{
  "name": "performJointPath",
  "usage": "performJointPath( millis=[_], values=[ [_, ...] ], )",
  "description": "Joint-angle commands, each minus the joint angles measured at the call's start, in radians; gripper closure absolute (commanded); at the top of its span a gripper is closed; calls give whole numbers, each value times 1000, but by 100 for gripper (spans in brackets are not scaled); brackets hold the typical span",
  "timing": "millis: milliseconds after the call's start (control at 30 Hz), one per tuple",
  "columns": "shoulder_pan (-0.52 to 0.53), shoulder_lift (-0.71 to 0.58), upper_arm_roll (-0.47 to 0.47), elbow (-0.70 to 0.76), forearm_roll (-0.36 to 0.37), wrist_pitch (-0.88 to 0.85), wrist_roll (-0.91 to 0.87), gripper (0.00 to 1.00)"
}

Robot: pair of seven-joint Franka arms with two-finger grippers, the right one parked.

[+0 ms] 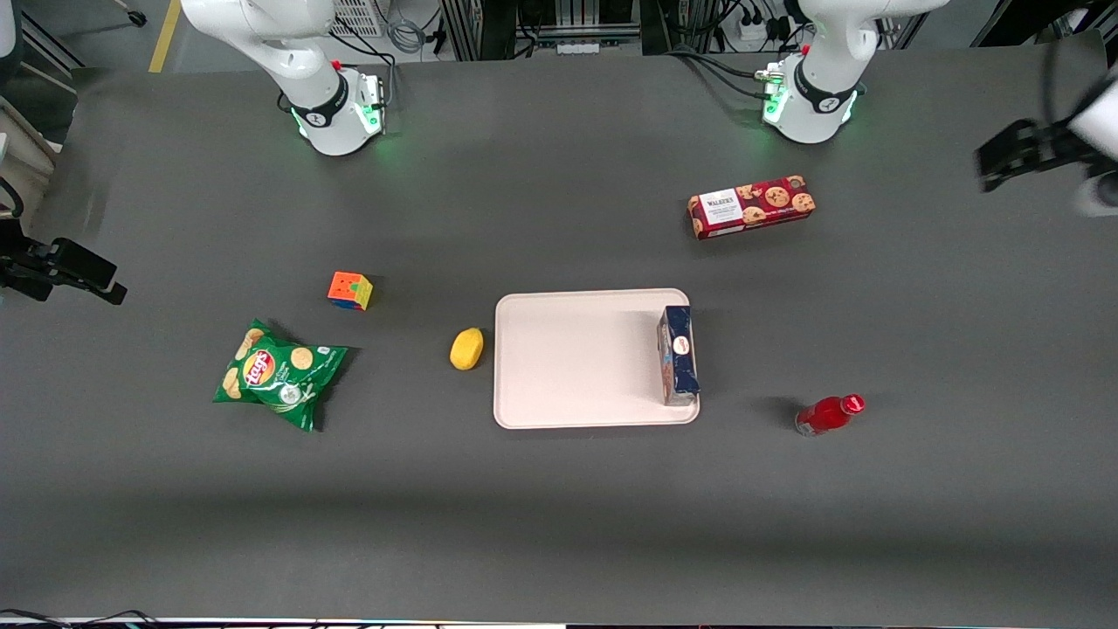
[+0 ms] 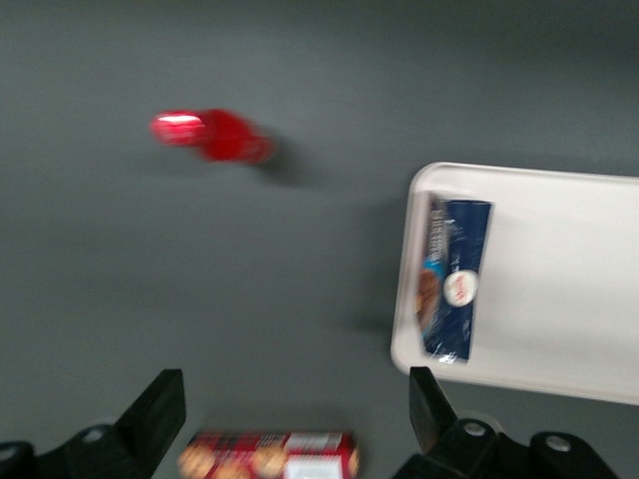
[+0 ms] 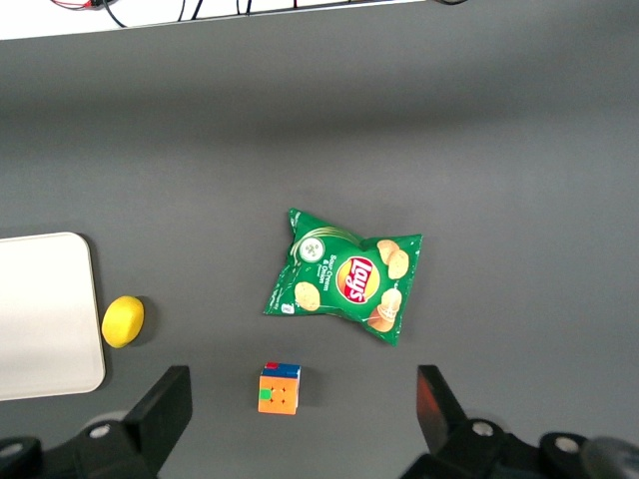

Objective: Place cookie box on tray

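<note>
A red bottle [image 1: 828,415] is seen standing on the dark table [image 1: 559,507] nearest the front camera, toward the working arm's end. Just farther off, the cookie box [image 1: 678,354] is shown resting on its narrow side inside the tray [image 1: 568,367], along the tray's short edge on the working arm's side. A yellow lemon [image 1: 466,349] is set just beside the tray's other short edge, and a green chip bag [image 1: 278,376] lies well apart toward the parked arm's end, with a colour cube [image 1: 350,291] a little farther from the camera. Farther still, a red cookie box [image 1: 750,206] is laid flat near the working arm's base. The gripper [image 1: 1004,162] is held in the air at the working arm's end of the table, its fingers [image 2: 160,409] spread wide with nothing between them.
</note>
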Motion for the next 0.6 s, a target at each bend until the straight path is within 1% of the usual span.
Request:
performJointPath(
  millis=[0,67,133,567],
  values=[
    [-6,-178,48,-379,-47,242,58,0],
    [-6,-235,60,-495,-51,334,63,0],
    [-8,-264,74,-565,-64,391,66,0],
    [-11,-240,80,-560,-90,423,69,0]
  ],
)
